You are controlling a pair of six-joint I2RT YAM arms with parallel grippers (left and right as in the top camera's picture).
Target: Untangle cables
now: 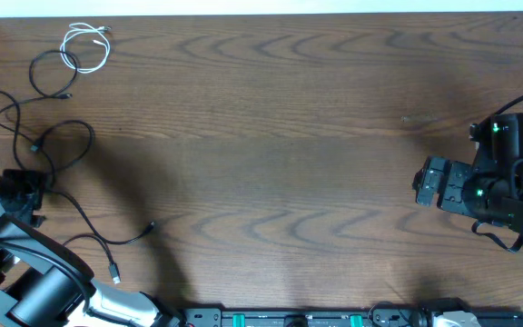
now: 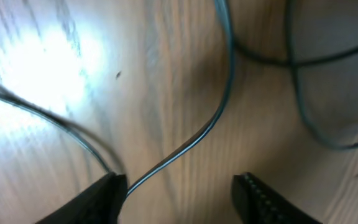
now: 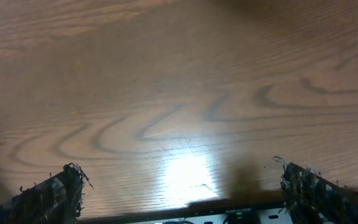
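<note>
Your left gripper (image 2: 179,194) at 6 o'clock, jaws apart, black cable (image 2: 219,112) sweeping from 12 o'clock down to the finger (image 2: 101,198) tip at 7, thinner strand (image 2: 48,115) from 9 meeting that same tip, blurred loops (image 2: 298,93) at 2, glare on the table (image 2: 160,81) at 10.

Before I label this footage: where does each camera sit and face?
Overhead: above the table, looking down on black cables and white cable; left arm, right arm show.
Left wrist: on its arm, faces down at cables; left gripper open.
Right wrist: faces bare wood; right gripper open.
Shared: overhead and left wrist both show black cables.
</note>
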